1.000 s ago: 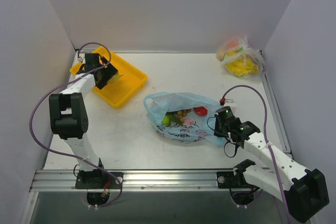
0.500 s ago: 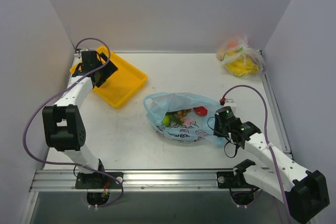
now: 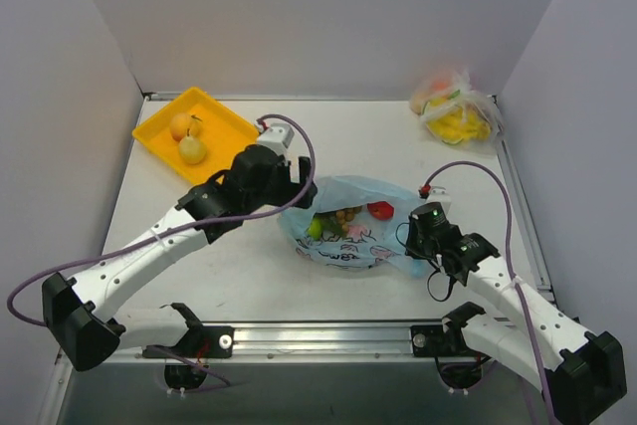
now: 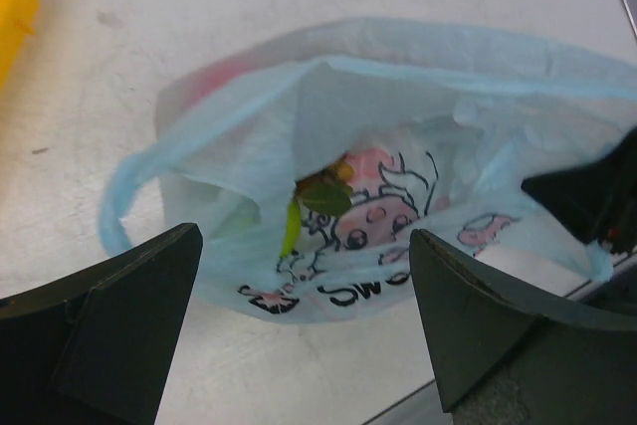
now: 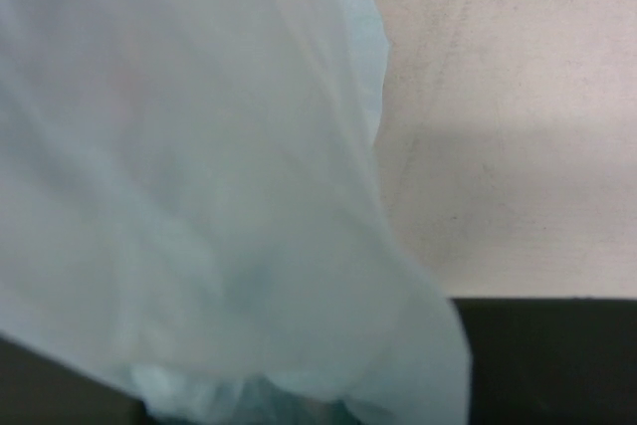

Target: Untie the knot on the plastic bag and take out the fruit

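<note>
My left pincer (image 4: 304, 276), spread wide, hangs well above the plastic bag (image 4: 398, 77). Its open mouth lies crosswise between my fingers, with the fruit (image 4: 320, 194) straight ahead inside, nearest this arm. My right pincer (image 3: 413, 249) seems to pinch the bag's far corner. The print reads "Sw"; the rest is unclear.

Mid-table the plastic bag (image 3: 343, 246), fruit (image 3: 345, 216) inside; tray (image 3: 235, 132) with two pieces (image 3: 191, 149) back left; second bag (image 3: 456, 108) back right.
</note>
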Controlling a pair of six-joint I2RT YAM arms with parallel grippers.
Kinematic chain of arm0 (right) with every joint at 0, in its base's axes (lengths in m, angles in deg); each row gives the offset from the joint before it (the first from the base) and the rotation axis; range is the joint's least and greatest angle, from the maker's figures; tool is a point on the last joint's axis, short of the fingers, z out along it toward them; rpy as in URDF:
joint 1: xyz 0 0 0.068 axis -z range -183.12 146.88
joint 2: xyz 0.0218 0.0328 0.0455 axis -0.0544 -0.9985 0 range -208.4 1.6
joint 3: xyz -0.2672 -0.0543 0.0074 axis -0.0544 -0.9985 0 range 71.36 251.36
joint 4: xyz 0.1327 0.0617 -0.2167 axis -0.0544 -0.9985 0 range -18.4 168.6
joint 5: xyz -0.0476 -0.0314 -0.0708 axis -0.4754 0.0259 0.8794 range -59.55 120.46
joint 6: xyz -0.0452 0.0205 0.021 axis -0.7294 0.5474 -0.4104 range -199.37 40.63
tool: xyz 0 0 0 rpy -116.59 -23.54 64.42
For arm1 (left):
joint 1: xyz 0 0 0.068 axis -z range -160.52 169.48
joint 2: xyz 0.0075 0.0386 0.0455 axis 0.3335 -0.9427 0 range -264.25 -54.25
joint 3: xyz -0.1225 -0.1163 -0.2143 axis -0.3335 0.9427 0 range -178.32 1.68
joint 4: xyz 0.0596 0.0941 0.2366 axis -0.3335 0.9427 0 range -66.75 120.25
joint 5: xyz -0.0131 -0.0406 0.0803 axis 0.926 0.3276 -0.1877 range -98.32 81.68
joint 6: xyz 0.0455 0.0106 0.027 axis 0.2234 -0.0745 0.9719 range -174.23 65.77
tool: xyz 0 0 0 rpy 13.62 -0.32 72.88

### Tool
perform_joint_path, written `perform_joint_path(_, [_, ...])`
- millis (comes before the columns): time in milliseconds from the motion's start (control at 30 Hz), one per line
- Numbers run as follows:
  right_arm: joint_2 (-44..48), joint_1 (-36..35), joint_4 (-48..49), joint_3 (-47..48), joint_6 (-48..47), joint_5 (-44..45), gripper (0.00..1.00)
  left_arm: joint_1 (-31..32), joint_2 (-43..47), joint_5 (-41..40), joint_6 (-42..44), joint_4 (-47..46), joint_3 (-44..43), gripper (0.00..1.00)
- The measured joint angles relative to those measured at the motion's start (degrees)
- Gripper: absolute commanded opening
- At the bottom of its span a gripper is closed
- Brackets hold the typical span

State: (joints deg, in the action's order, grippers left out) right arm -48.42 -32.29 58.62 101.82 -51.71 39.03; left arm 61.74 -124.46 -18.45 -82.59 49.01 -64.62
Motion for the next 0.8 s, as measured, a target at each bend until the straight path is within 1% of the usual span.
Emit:
perform_joint_path(100, [0.35, 0.00, -0.02, 0.00, 0.44, -0.22, 0.18, 8.72, -0.37, -3.50, 0.72, 3.06, 0.20, 0.97])
perform_joint_path(167, [0.83, -0.02, -0.04, 0.00, 0.74, -0.50, 0.18, 13.33, -1.36, -5.77, 1.57, 4.50, 0.15, 0.96])
perform_joint_path(300, [2.03, 0.00, -0.04, 0.00, 1.09, -0.81, 0.18, 19.87, -7.17, -9.01, 4.22, 7.32, -2.05, 0.95])
perform_joint_path(400, [2.49, -0.02, -0.11, 0.00, 1.36, -1.09, 0.18, 21.84, -13.49, -9.99, 6.12, 8.87, -4.68, 0.94])
perform_joint_path(567, [3.10, 0.00, -0.48, 0.00, 1.81, -1.11, 0.18, 22.27, -23.28, -10.93, 10.60, 10.56, -8.13, 0.93])
perform_joint_path(800, [3.17, 0.00, -0.90, 0.00, 2.14, -1.14, 0.18, 22.23, -30.73, -14.88, 15.43, 10.95, -11.19, 0.90])
